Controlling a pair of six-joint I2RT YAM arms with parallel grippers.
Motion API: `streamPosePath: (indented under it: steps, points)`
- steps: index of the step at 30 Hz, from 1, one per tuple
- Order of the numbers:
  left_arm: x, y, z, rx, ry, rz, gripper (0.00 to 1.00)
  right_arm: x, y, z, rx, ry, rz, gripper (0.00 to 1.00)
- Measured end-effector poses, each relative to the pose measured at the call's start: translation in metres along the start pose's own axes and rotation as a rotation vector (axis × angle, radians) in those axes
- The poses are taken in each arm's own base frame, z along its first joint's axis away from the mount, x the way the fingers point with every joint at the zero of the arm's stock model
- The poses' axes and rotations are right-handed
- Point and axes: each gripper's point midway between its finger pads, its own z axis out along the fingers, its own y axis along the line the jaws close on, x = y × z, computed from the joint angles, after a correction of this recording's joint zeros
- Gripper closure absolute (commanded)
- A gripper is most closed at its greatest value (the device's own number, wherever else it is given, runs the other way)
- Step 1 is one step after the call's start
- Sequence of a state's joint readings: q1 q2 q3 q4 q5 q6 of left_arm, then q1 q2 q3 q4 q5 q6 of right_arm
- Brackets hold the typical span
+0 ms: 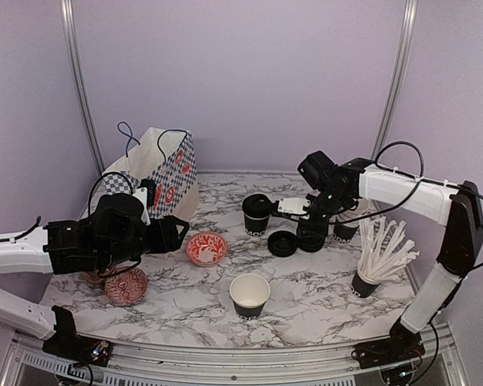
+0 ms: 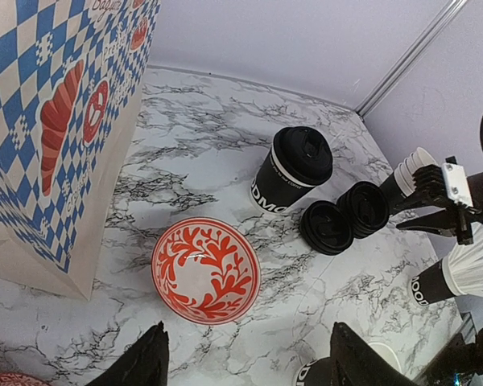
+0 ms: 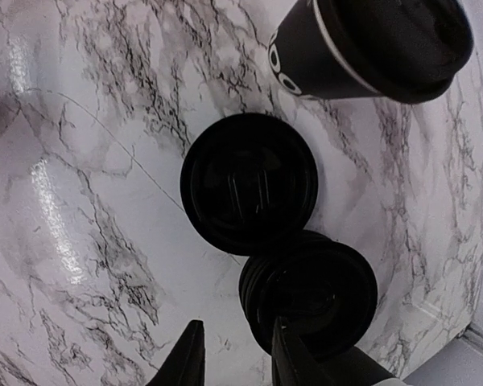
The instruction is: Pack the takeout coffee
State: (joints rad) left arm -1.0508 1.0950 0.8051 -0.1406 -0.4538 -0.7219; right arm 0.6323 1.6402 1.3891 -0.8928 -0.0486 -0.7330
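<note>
One takeout coffee (image 1: 256, 214) stands lidded at the table's middle back, also seen in the left wrist view (image 2: 294, 169) and the right wrist view (image 3: 370, 48). An open black cup (image 1: 249, 295) with a cream inside stands near the front. A single black lid (image 3: 249, 181) lies beside a stack of lids (image 3: 310, 293). My right gripper (image 3: 236, 358) hangs narrowly open over the stack's left edge; one finger overlaps the stack and the other is above bare marble. My left gripper (image 2: 253, 366) is wide open and empty, just near of a red bowl (image 2: 205, 269).
A checkered paper bag (image 1: 161, 173) stands at the back left. A second red bowl (image 1: 126, 285) lies at the front left. A cup full of white straws (image 1: 366, 281) and a stack of cups (image 1: 346, 227) stand on the right.
</note>
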Motion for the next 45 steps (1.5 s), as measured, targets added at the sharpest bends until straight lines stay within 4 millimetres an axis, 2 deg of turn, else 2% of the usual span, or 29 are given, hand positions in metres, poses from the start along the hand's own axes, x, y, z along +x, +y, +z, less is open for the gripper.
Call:
streamPosePath:
  steps: [3, 5, 16, 21, 28, 40, 45]
  points:
    - [0.0, 0.0, 0.0, 0.0, 0.001, 0.006, 0.3, 0.026, 0.001, 0.023, -0.006, 0.102, 0.025, 0.68]
    - [0.0, 0.0, 0.0, 0.0, 0.001, 0.007, 0.31, 0.035, 0.002, 0.034, -0.009, 0.144, 0.029, 0.68]
    - [0.001, -0.001, 0.0, 0.005, 0.007, 0.008, 0.31, 0.06, -0.008, 0.074, 0.022, 0.288, 0.054, 0.7]
    - [0.002, -0.001, 0.001, 0.005, 0.007, 0.009, 0.31, 0.063, -0.015, 0.075, 0.038, 0.298, 0.073, 0.72]
    - [0.003, -0.001, 0.002, 0.002, 0.012, 0.012, 0.3, 0.054, -0.024, 0.069, 0.063, 0.275, 0.084, 0.74]
    - [0.006, -0.001, 0.003, 0.005, 0.022, 0.014, 0.3, 0.065, -0.028, 0.077, 0.062, 0.309, 0.128, 0.79]
    - [0.006, -0.001, 0.003, 0.005, 0.023, 0.015, 0.3, 0.065, -0.027, 0.077, 0.061, 0.31, 0.139, 0.71]
